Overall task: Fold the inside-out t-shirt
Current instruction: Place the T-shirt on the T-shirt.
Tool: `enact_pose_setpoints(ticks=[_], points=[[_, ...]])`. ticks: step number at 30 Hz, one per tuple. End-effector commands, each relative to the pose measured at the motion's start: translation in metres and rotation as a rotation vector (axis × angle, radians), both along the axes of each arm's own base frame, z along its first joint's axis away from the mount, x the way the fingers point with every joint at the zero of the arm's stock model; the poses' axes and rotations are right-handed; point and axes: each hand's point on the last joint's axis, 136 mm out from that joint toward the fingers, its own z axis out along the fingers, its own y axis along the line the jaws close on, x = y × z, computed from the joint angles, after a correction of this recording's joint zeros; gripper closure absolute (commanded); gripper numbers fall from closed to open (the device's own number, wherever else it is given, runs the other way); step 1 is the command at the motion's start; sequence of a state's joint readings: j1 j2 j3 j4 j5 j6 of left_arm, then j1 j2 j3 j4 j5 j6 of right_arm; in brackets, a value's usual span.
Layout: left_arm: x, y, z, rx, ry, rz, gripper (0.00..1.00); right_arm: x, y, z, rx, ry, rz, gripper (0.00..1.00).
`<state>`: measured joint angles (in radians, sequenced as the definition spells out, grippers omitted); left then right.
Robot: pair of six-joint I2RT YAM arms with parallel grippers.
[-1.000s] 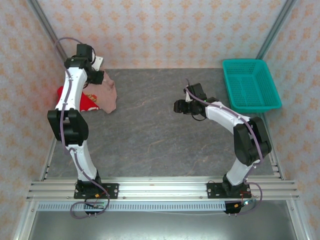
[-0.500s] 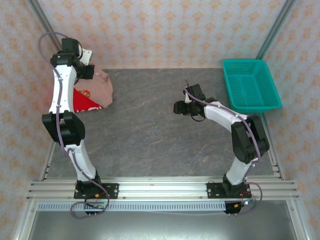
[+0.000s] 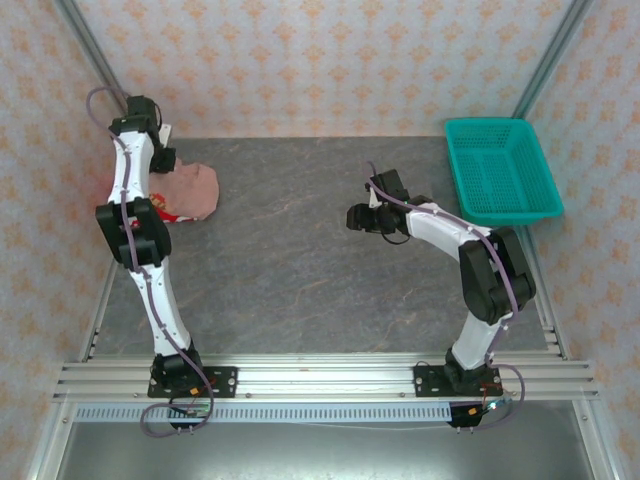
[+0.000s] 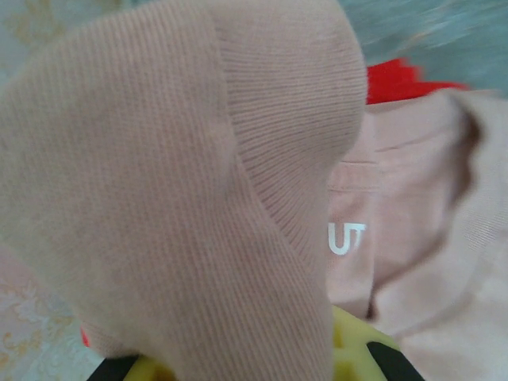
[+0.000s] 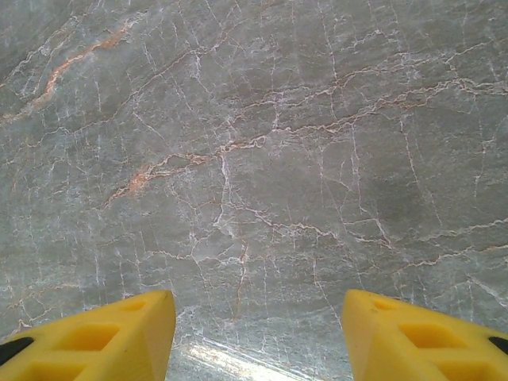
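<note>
The left gripper (image 3: 165, 160) was clamped on a bunch of the inside-out t-shirt (image 3: 192, 189), its jaws together with the cloth between them. In the left wrist view the salmon-pink knit (image 4: 175, 175) rose straight up from between the yellow fingers (image 4: 353, 355) and draped over them, with a ribbed band curving down its right side. Just beyond the fingers, more of the same shirt lay in loose folds, showing small white letters (image 4: 347, 238). Past those folds, a strip of the bright red garment (image 4: 401, 79) peeked out from under the pink cloth. From above, the shirt sat bunched in a mound just to the right of the gripper, and a corner of the red garment showed at the mound's near edge.

The right gripper (image 5: 254, 341) hung well apart from the shirt, its yellow fingers (image 5: 119, 333) spread with nothing between them. Directly below and ahead of them lay the bare grey veined table (image 3: 300, 270). Off behind that gripper's arm, at the table's far right side, stood a teal basket (image 3: 456, 165).
</note>
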<state>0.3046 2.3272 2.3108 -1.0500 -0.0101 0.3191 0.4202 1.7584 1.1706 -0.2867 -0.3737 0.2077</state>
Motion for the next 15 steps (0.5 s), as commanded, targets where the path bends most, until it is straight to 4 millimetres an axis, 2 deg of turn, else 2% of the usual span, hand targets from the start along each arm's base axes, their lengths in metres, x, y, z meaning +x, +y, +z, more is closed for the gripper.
enact_pose_setpoints(ticks=[1, 3, 6, 7, 9, 12, 15], points=[[0.000, 0.045, 0.012, 0.172, -0.013, 0.121, 0.97, 0.002, 0.001, -0.001, -0.014, 0.012, 0.005, 0.42], [-0.002, 0.061, 0.005, 0.225, 0.003, 0.171, 0.92, 0.002, 0.003, -0.003, -0.009, 0.020, 0.008, 0.42], [-0.005, 0.080, -0.009, 0.302, 0.045, 0.221, 0.74, 0.000, 0.006, -0.008, -0.011, 0.037, 0.014, 0.42], [-0.007, 0.085, -0.013, 0.317, 0.057, 0.244, 0.65, 0.000, 0.007, -0.009, -0.013, 0.040, 0.015, 0.42], [-0.009, 0.089, -0.015, 0.326, 0.064, 0.277, 0.53, -0.001, 0.008, -0.010, -0.017, 0.046, 0.017, 0.42], [-0.010, 0.091, -0.005, 0.331, 0.033, 0.328, 0.40, -0.003, 0.009, -0.008, -0.022, 0.048, 0.022, 0.42], [-0.017, 0.094, 0.021, 0.355, -0.020, 0.394, 0.28, -0.004, 0.008, -0.001, -0.029, 0.033, 0.020, 0.42]])
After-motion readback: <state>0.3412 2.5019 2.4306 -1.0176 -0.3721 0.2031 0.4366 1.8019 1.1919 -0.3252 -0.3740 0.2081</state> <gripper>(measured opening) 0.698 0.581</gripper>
